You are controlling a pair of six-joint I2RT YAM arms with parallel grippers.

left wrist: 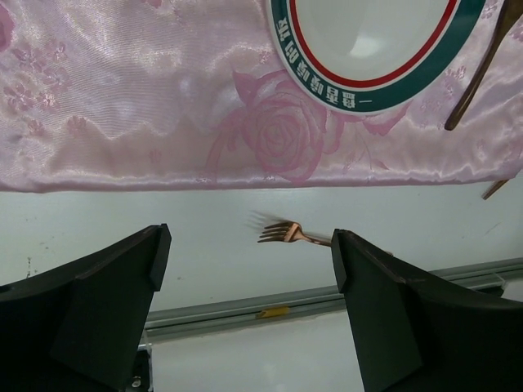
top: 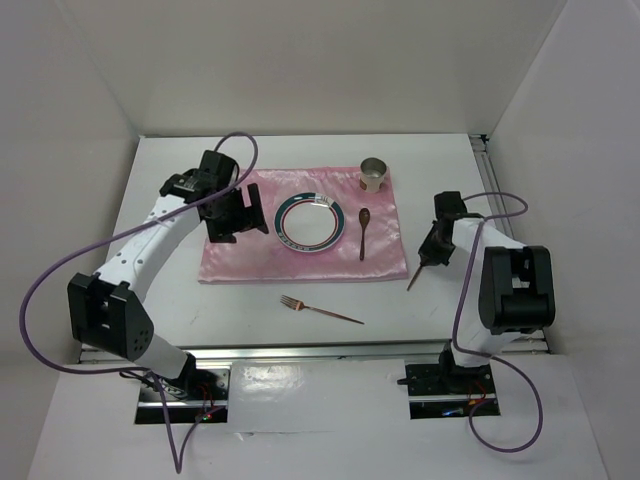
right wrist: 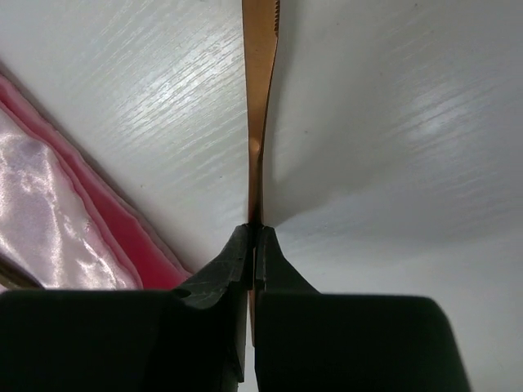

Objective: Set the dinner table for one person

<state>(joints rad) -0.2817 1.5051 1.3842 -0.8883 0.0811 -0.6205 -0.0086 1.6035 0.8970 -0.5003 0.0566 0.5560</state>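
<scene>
You see the surface point(top: 250, 315) as a large, flat white rectangle lying under everything, with aluminium rails on its near and right edges. The right jaws are closed on a thin copper knife point(right wrist: 260, 98). Its far end is cut off in the wrist view. The left jaws stand wide and hold nothing. You can count one pink cloth point(top: 260, 262), one plate point(top: 311, 222), one cup point(top: 374, 175), one spoon point(top: 363, 232) and one fork point(top: 320, 311).

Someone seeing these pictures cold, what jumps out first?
The shiny pink cloth on the white table stands out, carrying a green-and-red-rimmed plate, a spoon right of it and a metal cup at its far right corner. Off the cloth's right edge, the right tool is shut on a copper knife; a matching fork lies on bare table nearer the arms.
</scene>
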